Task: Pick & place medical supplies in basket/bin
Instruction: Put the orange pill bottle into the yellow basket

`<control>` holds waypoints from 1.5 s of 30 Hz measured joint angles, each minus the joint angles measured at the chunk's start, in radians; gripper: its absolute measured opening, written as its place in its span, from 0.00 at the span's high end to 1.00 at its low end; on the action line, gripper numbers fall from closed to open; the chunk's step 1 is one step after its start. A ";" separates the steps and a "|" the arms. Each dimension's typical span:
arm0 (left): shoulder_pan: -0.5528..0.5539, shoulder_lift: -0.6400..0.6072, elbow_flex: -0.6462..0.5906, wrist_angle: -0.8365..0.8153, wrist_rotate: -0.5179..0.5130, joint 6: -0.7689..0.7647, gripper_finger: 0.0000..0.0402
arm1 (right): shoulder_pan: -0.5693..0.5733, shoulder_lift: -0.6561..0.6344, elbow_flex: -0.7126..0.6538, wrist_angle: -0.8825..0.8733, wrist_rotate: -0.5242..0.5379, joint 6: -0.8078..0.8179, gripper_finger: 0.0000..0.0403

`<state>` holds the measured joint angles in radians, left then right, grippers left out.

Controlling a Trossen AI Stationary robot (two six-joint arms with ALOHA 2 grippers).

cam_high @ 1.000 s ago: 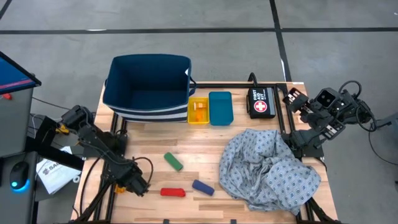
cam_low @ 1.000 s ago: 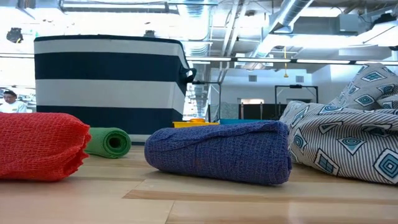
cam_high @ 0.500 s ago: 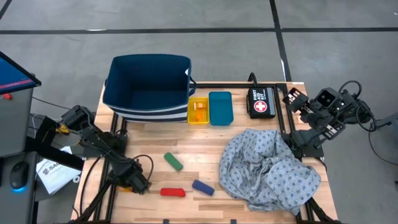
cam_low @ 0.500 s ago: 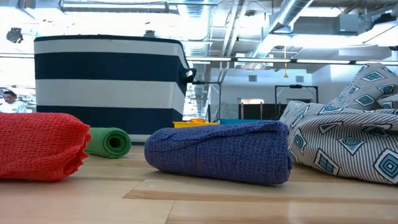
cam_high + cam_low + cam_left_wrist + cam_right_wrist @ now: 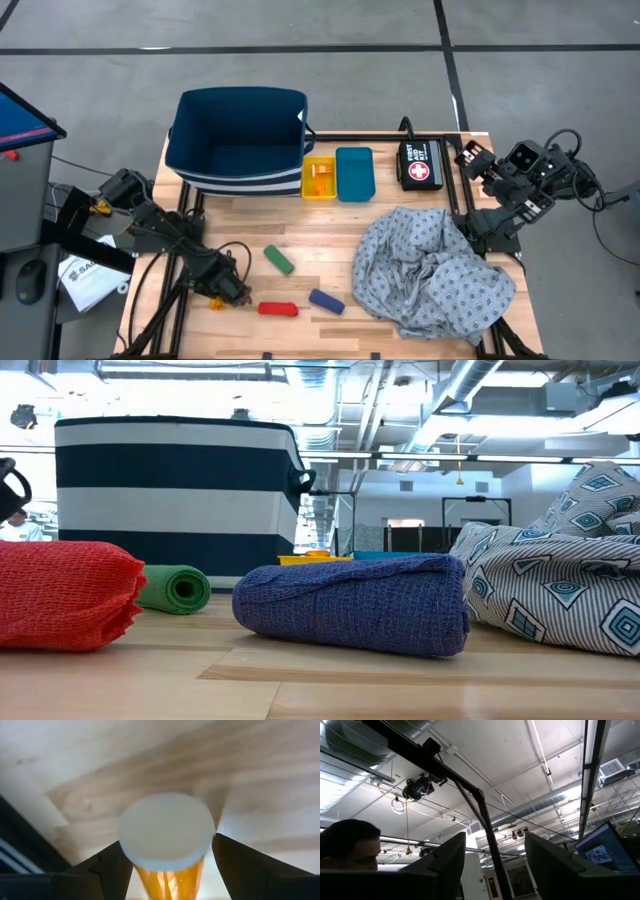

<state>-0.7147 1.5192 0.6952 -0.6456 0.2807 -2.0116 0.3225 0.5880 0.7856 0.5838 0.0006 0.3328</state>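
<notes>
My left gripper (image 5: 228,292) is low over the table's near left part, just left of the red roll (image 5: 278,309), and is shut on an orange pill bottle (image 5: 167,875) with a white cap (image 5: 166,831). A second orange bottle (image 5: 320,176) lies in the yellow tray (image 5: 307,190). The green roll (image 5: 279,260) and blue roll (image 5: 326,301) lie on the wood. The dotted gown cloth (image 5: 432,270) is heaped on the right. My right gripper (image 5: 468,158) waits open at the table's right edge, pointing upward (image 5: 495,840). My left gripper pinches the pill bottle's orange body (image 5: 167,877) between its two fingers (image 5: 112,870), just behind the white cap. The bottle's cap faces back toward the wrist. Whether it is clear of the table, I cannot tell.
The navy striped basket (image 5: 238,160) stands at the far left, with the teal tray (image 5: 354,173) beside the yellow one. A black pouch with a cross (image 5: 421,164) lies at the far right. Bare wood shows between the rolls and the trays. A cable trails by my left arm.
My left gripper has moved toward the table's right, closer to the red roll, and its dark edge has come into the low view at the left side. The rolls, the cloth and my right arm have kept still.
</notes>
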 joint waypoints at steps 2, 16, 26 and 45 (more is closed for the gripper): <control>0.011 0.000 0.000 -0.001 -0.025 -0.007 0.37 | 0.000 0.000 0.000 0.000 0.000 0.005 0.50; 0.047 0.000 -0.004 -0.002 -0.055 0.080 0.46 | -0.011 0.000 0.000 0.000 0.000 0.016 0.50; 0.115 -0.002 -0.004 -0.006 -0.092 0.156 0.51 | -0.011 0.000 0.000 0.000 0.000 0.016 0.50; 0.415 -0.184 -0.006 0.014 -0.246 0.484 0.51 | -0.010 0.000 0.000 0.000 0.000 0.026 0.50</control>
<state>-0.3001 1.3349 0.6888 -0.6321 0.0349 -1.5280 0.3122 0.5880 0.7856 0.5842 0.0006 0.3588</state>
